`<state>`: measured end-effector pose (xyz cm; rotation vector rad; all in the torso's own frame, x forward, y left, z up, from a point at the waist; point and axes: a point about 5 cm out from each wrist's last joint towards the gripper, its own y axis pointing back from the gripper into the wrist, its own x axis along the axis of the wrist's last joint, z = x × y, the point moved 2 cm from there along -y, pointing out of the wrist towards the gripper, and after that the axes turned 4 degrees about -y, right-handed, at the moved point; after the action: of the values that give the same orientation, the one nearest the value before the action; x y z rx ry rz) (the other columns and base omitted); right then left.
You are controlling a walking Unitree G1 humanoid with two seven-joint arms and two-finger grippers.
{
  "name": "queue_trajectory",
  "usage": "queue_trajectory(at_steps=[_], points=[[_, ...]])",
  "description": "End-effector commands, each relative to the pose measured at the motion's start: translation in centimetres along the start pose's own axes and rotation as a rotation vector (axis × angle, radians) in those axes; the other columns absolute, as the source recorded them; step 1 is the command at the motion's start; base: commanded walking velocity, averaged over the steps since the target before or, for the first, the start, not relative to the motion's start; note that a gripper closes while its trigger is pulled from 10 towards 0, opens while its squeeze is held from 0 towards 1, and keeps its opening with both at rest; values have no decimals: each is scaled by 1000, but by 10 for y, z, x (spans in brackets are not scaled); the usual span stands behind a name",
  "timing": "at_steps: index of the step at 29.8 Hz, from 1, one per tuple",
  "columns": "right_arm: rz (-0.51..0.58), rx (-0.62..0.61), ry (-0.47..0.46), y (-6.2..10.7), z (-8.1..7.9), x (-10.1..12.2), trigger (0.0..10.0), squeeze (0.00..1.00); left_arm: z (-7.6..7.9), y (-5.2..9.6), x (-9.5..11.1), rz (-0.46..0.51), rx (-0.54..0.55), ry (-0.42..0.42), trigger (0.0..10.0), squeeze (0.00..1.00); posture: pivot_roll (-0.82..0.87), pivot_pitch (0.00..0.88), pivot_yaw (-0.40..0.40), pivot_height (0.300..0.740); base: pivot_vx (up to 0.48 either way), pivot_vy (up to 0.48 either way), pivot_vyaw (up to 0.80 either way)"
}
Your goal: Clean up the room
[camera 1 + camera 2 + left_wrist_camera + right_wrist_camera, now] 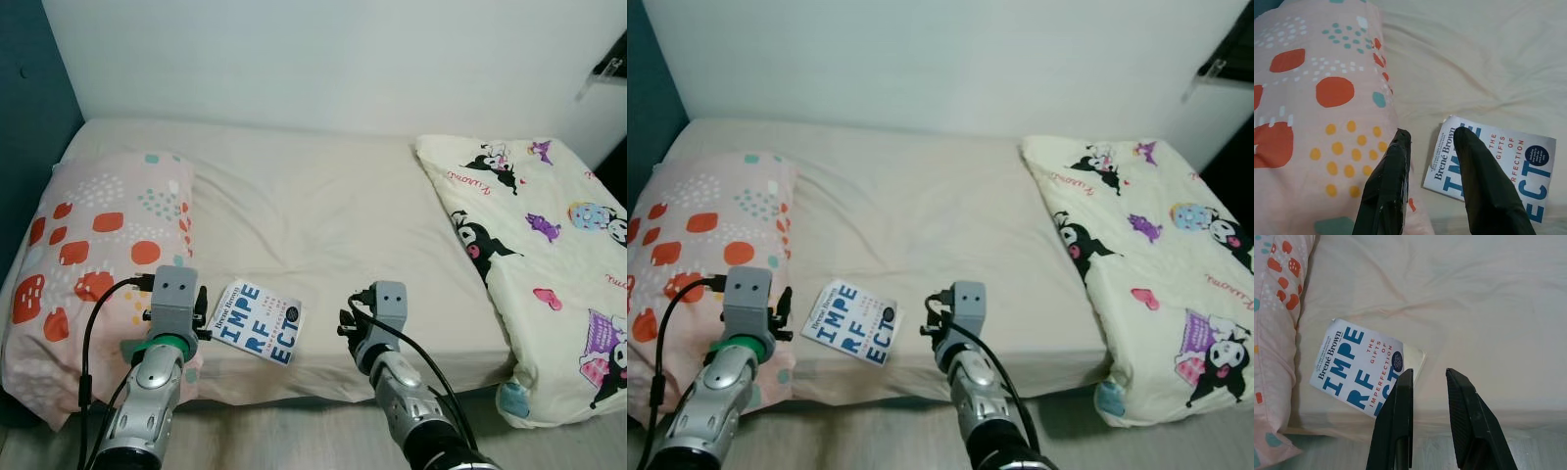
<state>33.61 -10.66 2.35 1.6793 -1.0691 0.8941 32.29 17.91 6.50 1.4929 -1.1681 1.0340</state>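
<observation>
Left gripper (1432, 139) and right gripper (1429, 379), both spread and empty, hover over the cream-sheeted bed's (323, 211) near edge. Beside the pink spotted pillow (93, 245) lies the white blue-lettered paperback book (257, 322), between them.

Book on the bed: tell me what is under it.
The book lies flat on the cream sheet, beside the pillow, near the bed's front edge. Whatever lies under its cover is hidden.
</observation>
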Motion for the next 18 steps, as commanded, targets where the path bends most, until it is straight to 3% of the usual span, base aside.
queue_trajectory(at_steps=[1, 18], points=[[-9, -15, -1, 1, 4, -2, 10000, 0, 5, 3, -9, -34, -20, -9, 10000, 0, 123, 0, -53, 740, 0, -379, 0], [-12, -24, -4, 2, 6, -3, 10000, 0, 5, 3, -10, -35, -18, -8, 10000, 0, 122, 0, -54, 740, 0, -410, 0]])
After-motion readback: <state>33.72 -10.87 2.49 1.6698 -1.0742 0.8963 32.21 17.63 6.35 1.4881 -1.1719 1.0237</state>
